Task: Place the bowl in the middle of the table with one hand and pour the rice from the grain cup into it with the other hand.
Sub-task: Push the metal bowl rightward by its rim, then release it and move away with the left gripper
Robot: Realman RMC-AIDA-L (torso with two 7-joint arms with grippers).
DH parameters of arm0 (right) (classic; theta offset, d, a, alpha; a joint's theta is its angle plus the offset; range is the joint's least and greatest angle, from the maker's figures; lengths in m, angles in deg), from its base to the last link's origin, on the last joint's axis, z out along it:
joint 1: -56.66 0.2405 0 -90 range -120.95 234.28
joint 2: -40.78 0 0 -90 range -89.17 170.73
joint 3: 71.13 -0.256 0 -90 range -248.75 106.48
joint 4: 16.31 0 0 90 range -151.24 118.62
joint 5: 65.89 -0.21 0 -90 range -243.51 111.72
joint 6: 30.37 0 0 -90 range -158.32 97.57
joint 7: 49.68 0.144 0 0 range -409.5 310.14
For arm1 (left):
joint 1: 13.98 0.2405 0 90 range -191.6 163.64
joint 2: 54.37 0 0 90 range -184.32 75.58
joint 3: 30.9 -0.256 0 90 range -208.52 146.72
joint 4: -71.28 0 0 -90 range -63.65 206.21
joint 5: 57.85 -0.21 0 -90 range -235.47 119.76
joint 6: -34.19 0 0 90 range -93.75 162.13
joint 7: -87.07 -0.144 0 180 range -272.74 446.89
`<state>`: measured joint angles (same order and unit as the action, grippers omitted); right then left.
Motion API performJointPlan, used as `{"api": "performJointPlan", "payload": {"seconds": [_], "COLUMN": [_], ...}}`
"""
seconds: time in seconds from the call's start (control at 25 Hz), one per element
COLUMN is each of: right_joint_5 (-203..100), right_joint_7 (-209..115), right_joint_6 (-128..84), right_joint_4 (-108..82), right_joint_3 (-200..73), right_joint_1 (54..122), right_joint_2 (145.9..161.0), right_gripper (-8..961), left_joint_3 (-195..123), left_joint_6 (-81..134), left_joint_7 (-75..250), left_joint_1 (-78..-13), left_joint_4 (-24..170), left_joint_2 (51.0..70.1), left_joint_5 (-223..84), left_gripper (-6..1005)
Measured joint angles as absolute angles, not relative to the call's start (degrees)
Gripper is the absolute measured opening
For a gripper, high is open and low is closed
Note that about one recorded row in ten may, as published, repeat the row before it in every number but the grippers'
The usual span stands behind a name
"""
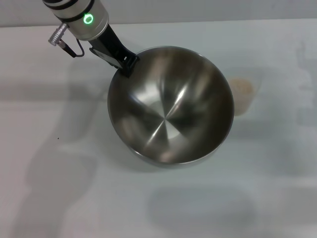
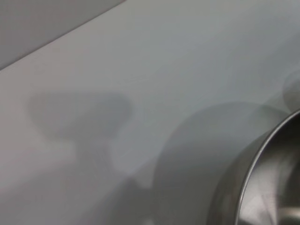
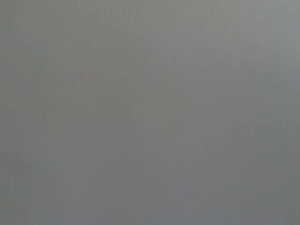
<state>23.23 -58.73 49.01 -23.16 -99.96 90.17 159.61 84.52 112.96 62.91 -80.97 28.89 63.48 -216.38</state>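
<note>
left gripper [image 1: 126, 63] pinching the bowl [image 1: 171, 106] rim. hard, shiny, slippery, likely light; best held at rim.

- Bowl [image 1: 171, 105]: large round stainless steel, shiny brushed interior, empty. Appears tilted, its far-left rim raised where the left gripper [image 1: 126, 63] clamps it. Sits near the table's middle.
- Table [image 1: 54, 198]: plain white, flat.
- Grain cup [image 1: 243, 95]: small, clear plastic, upright on the table just right of the bowl, partly hidden by its rim.
- Rice [image 1: 242, 87]: pale beige grains inside the cup.
</note>
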Motion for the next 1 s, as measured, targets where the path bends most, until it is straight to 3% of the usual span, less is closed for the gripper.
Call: {"api": "performJointPlan", "payload": {"seconds": [1.0], "right_joint_5": [23.6], "right_joint_7": [-58.7], "right_joint_6": [49.1], "right_joint_4": [-23.3], "right_joint_3": [-100.0], "right_joint_1": [90.1], "right_joint_2": [159.7], "right_gripper": [587], "left_joint_3": [84.8], "left_joint_6": [109.3], "left_joint_7": [63.4], "left_joint_1": [-80.4], "left_joint_4": [31.1], "left_joint_2": [63.57], "left_joint_5": [-216.9], "left_gripper": [38]}}
